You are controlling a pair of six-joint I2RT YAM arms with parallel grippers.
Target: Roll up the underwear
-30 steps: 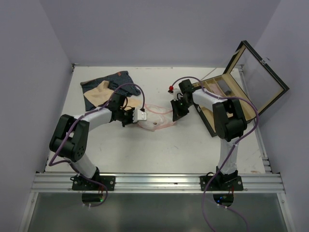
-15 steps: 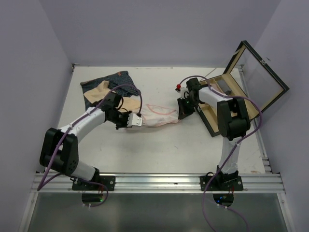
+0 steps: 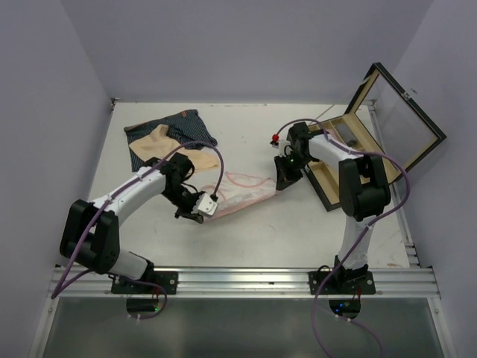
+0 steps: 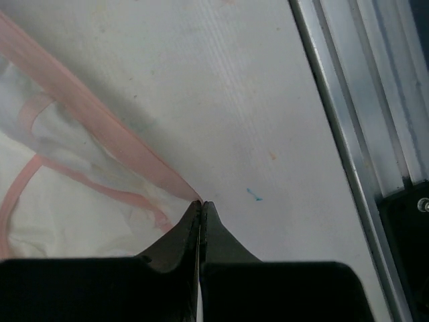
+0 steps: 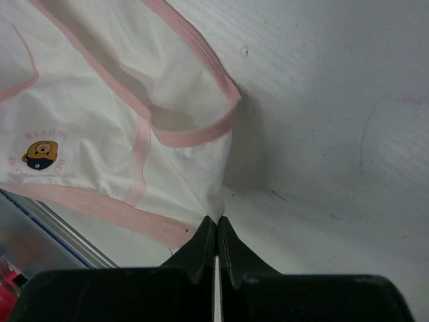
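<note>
The small pink-and-white underwear (image 3: 240, 191) is stretched out in the middle of the table between my two grippers. My left gripper (image 3: 206, 208) is shut on its near-left corner; in the left wrist view the pink hem (image 4: 100, 124) runs straight into the closed fingertips of that gripper (image 4: 201, 203). My right gripper (image 3: 282, 179) is shut on the right corner; the right wrist view shows the white cloth (image 5: 100, 127), with a small bear print, pinched at that gripper's tips (image 5: 218, 219). The beige underwear (image 3: 159, 141) lies on the navy striped one (image 3: 176, 123) at the back left.
A wooden compartmented box (image 3: 347, 145) stands at the right with its glass lid (image 3: 406, 112) raised, close behind my right arm. A metal rail (image 3: 246, 280) runs along the near table edge and shows in the left wrist view (image 4: 365, 134). Purple walls enclose the table.
My left gripper closed on the garment's left corner and drew it toward the near edge. The cloth, bunched before, now lies pulled out long. The right gripper shifted slightly right, still shut.
</note>
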